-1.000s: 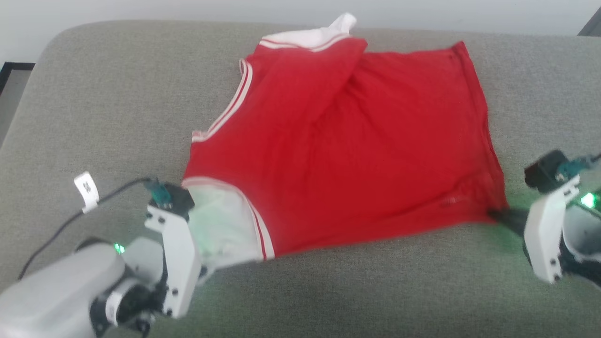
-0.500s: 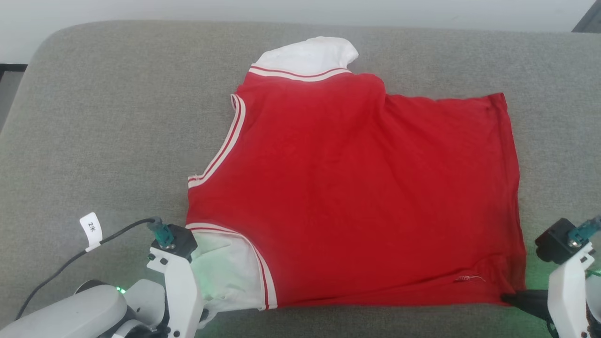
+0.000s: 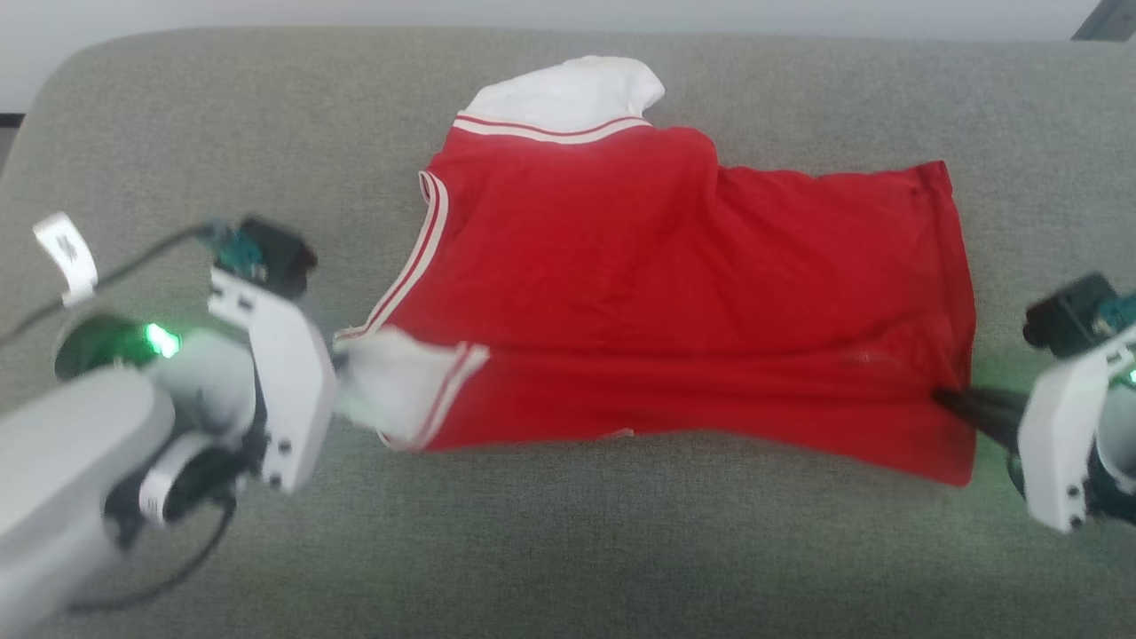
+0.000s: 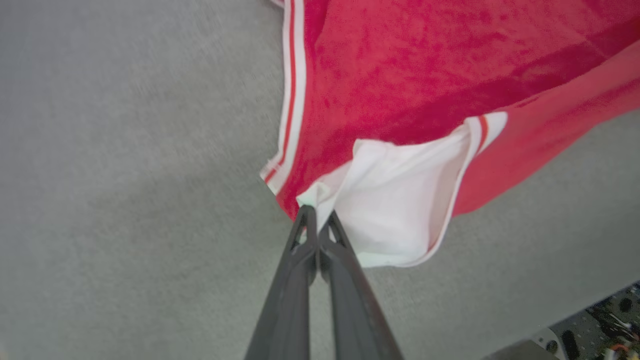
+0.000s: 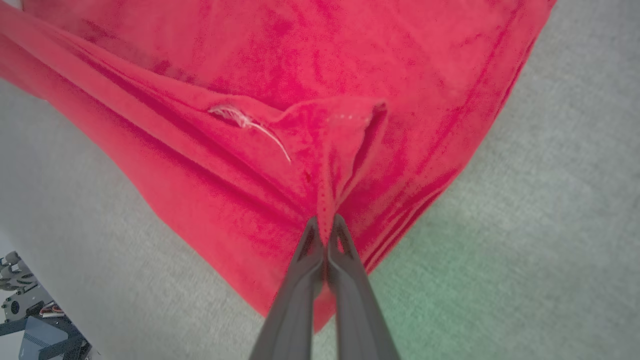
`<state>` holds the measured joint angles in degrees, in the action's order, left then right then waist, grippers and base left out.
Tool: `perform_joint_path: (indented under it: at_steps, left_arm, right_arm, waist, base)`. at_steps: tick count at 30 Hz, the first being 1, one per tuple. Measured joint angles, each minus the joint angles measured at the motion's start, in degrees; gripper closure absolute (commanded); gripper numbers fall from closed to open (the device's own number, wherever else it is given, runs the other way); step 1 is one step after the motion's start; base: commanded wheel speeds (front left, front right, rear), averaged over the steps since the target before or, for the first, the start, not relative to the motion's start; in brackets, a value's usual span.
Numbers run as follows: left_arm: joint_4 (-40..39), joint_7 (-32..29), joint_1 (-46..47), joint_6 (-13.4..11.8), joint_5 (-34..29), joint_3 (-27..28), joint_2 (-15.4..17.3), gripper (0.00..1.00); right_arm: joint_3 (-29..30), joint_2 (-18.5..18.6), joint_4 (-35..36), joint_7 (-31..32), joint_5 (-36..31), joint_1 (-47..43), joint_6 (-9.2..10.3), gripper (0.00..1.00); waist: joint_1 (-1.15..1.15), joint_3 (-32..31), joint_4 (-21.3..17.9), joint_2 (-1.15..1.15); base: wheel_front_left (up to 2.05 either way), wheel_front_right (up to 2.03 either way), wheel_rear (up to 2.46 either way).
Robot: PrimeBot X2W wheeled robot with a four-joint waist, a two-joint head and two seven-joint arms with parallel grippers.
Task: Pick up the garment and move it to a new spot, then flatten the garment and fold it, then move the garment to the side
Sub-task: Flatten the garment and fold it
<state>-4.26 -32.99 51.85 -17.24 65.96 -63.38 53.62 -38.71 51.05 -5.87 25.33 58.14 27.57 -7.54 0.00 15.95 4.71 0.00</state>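
Note:
The garment (image 3: 621, 266), a red shirt with white sleeves and red-and-white striped trim, lies plain side up on a grey cushion (image 3: 204, 133). Its near edge is lifted and drawn taut between my two grippers. My left gripper (image 3: 342, 390) is shut on the near white sleeve (image 3: 395, 386); the left wrist view shows the fingertips (image 4: 316, 212) pinching that sleeve's edge (image 4: 400, 210). At the right, my right gripper (image 3: 945, 399) is shut on the hem corner, where the red cloth (image 5: 300, 65) bunches between its fingertips (image 5: 326, 222). The far sleeve (image 3: 568, 89) rests flat at the back.
The grey cushion runs wide to both sides and toward me (image 3: 577, 550). A pale wall (image 3: 266, 13) lies behind it. A dark cable with a white tag (image 3: 64, 253) trails from my left wrist. Some hardware (image 5: 30, 320) shows past the cushion's edge.
Both grippers have risen and carried the garment's near edge up and toward the far side, so the near part now folds over in a taut ridge. The near sleeve has bunched up.

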Motion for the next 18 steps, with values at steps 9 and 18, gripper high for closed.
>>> perform_joint_path:
  at_steps: [9, 18]
  left_arm:
    - [17.2, 2.9, 9.7, 9.3, -6.4, -0.5, -8.2, 1.00]
    - [33.7, 3.5, 11.4, 16.8, -5.2, -2.0, -17.0, 1.00]
  right_arm:
    - [3.0, -8.3, -5.8, 2.6, -8.4, 7.1, 0.01, 1.00]
    - [0.9, -12.8, -11.7, 1.6, -11.9, 12.0, 0.01, 1.00]
  waist:
    - [0.00, 3.1, -0.9, 0.00]
    - [0.00, 5.5, -2.1, 0.00]
  base:
    - [0.00, 0.00, 0.00]
    - [0.00, 0.00, 0.00]
